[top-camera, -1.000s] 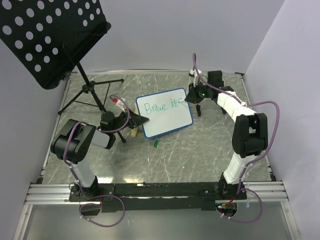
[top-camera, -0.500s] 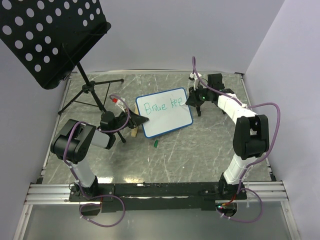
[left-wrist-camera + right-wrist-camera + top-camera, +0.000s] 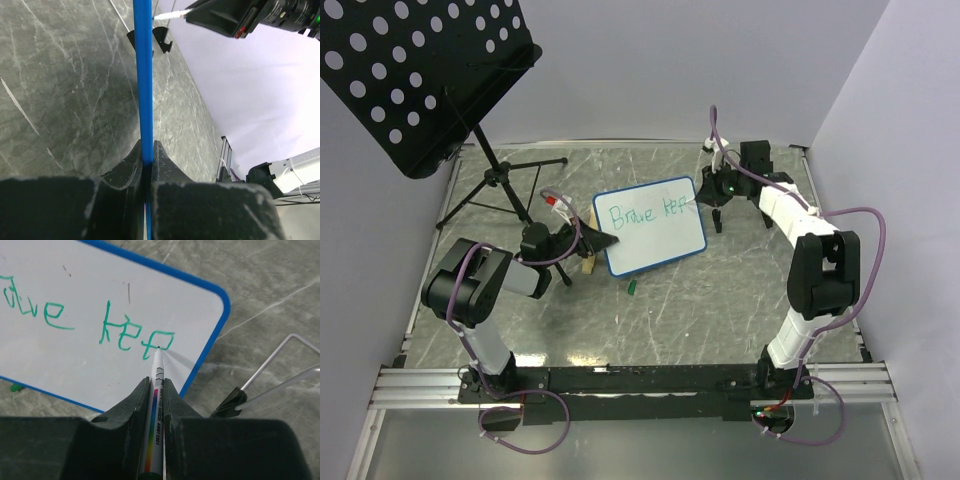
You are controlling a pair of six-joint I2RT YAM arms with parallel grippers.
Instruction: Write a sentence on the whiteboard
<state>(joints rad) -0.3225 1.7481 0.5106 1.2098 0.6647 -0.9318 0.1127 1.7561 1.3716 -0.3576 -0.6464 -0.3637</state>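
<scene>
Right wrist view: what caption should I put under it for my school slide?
The right gripper holds a marker, its tip at the last green letter on the blue-rimmed whiteboard.

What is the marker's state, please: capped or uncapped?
Uncapped: the bare tip of the marker touches the whiteboard at the last green letter, gripped by the right end effector.

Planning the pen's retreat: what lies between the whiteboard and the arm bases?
A small green piece, maybe a pen cap, just off the whiteboard's near edge; top view shows it.
</scene>
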